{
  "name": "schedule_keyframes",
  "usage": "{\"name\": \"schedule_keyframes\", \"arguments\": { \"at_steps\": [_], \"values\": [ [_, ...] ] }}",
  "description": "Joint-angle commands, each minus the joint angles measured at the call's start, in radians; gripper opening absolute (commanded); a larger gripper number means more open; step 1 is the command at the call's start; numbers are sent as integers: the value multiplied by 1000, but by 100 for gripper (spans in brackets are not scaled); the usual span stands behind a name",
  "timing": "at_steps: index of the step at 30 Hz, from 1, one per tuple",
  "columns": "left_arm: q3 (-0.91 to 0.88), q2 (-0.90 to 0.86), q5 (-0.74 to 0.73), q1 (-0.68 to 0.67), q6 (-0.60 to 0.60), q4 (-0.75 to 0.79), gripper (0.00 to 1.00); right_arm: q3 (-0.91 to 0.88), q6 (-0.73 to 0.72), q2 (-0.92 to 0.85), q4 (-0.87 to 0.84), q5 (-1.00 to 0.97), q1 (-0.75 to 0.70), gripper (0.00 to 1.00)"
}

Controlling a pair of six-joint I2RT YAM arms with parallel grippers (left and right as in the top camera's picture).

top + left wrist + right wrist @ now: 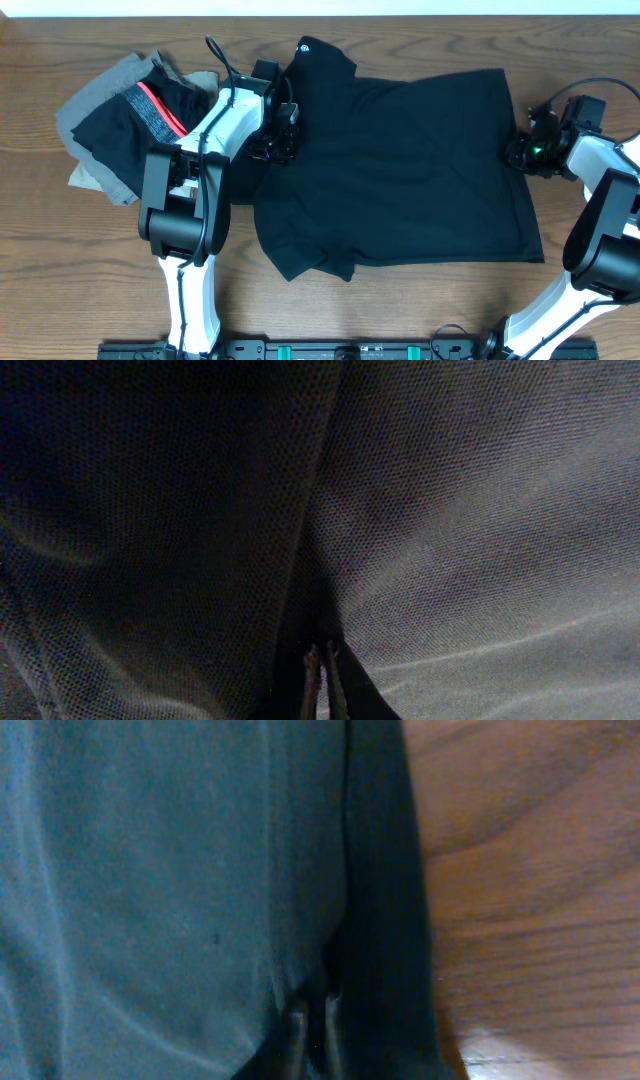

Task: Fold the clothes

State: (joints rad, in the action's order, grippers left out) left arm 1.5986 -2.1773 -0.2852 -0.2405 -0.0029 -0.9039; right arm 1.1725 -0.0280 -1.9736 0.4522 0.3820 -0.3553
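Though black T-shirt (pixel 400 170) fills left wrist view and most of right one, left claw (pixel 322 668) and right claw (pixel 312 1018) each clamp its edge

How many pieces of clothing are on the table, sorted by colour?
black T-shirt, spread out: 1
black piece with red band: 1
grey piece: 1
tan piece: 1
Total: 4 that show; more may lie hidden underneath.

Overhead straight down on whole table (pixel 400 310), both wrist views close against the black T-shirt (pixel 400 170)
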Motion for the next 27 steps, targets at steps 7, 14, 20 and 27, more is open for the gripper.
{"name": "schedule_keyframes", "arguments": {
  "at_steps": [7,14,20,27],
  "values": [
    [-1,-2,47,5,9,8,8,10,37,-17,1,-37,7,4],
    [-1,-2,47,5,9,11,8,11,37,0,3,-64,-13,1],
    [-1,-2,47,5,9,13,8,11,37,62,2,-74,-63,1],
    [-1,-2,47,5,9,20,8,11,37,84,1,-80,-96,9]
  ]
}}
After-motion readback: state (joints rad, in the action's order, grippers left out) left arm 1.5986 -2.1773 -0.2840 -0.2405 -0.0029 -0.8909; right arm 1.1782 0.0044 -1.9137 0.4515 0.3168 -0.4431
